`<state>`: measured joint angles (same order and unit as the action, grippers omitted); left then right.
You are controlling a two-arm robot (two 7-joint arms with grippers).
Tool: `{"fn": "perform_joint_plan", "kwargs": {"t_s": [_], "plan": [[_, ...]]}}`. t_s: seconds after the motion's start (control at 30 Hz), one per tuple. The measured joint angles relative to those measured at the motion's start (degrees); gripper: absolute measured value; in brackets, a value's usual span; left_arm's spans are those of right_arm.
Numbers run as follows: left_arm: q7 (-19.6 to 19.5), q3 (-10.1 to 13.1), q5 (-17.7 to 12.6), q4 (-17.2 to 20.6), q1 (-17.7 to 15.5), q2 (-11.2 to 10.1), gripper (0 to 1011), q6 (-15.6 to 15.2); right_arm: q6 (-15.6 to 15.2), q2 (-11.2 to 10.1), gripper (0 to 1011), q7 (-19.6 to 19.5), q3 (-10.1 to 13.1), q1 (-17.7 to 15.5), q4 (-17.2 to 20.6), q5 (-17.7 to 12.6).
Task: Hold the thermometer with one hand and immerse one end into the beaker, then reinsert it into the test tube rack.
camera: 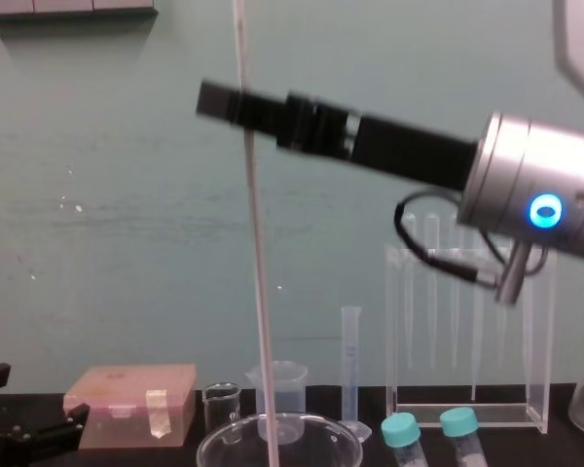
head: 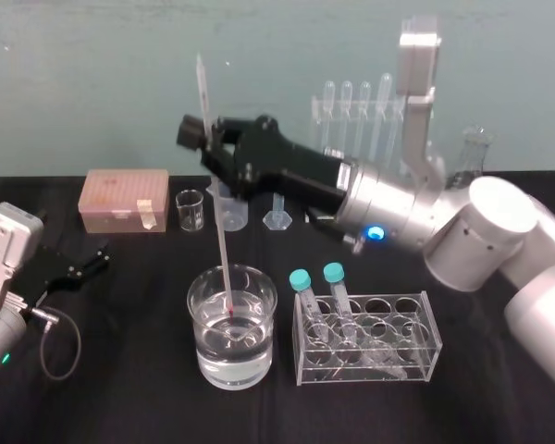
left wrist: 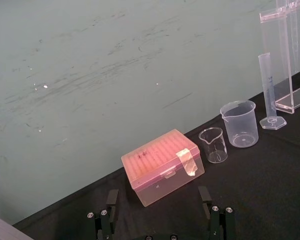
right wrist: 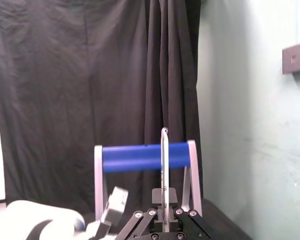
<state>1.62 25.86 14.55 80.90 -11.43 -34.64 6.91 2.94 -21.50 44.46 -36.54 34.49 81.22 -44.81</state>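
Note:
My right gripper (head: 203,137) is shut on the upper part of the thermometer (head: 220,240), a long thin glass rod held nearly upright. The rod's red lower tip hangs just above the water in the wide glass beaker (head: 208,351) at the front centre of the table. In the chest view the thermometer (camera: 254,243) runs from the gripper (camera: 224,102) down into the beaker (camera: 214,449). In the right wrist view the rod (right wrist: 164,165) rises from between the closed fingers. The tall clear test tube rack (head: 400,104) stands at the back right with pipettes in it. My left gripper (head: 100,259) rests open at the left.
A pink tip box (head: 125,199), a tiny glass beaker (head: 190,210), a plastic spouted beaker (head: 229,208) and a graduated cylinder (head: 277,213) line the back. A low clear rack (head: 416,356) with two blue-capped tubes sits right of the beaker. A glass flask (head: 472,153) stands far right.

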Motion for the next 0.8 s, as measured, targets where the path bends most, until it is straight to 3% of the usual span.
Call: {"fn": "perform_joint_plan", "kwargs": {"t_s": [0.3, 0.8], "plan": [[0.0, 0.0, 0.0, 0.0, 0.0, 0.0, 1008, 0.0, 2.4, 0.9, 56, 2.2, -1.4, -1.3, -4.6, 1.6], [0.0, 0.0, 0.0, 0.0, 0.0, 0.0, 1008, 0.0, 2.6, 1.4, 56, 2.7, -1.1, -2.1, -6.1, 2.5]]}}
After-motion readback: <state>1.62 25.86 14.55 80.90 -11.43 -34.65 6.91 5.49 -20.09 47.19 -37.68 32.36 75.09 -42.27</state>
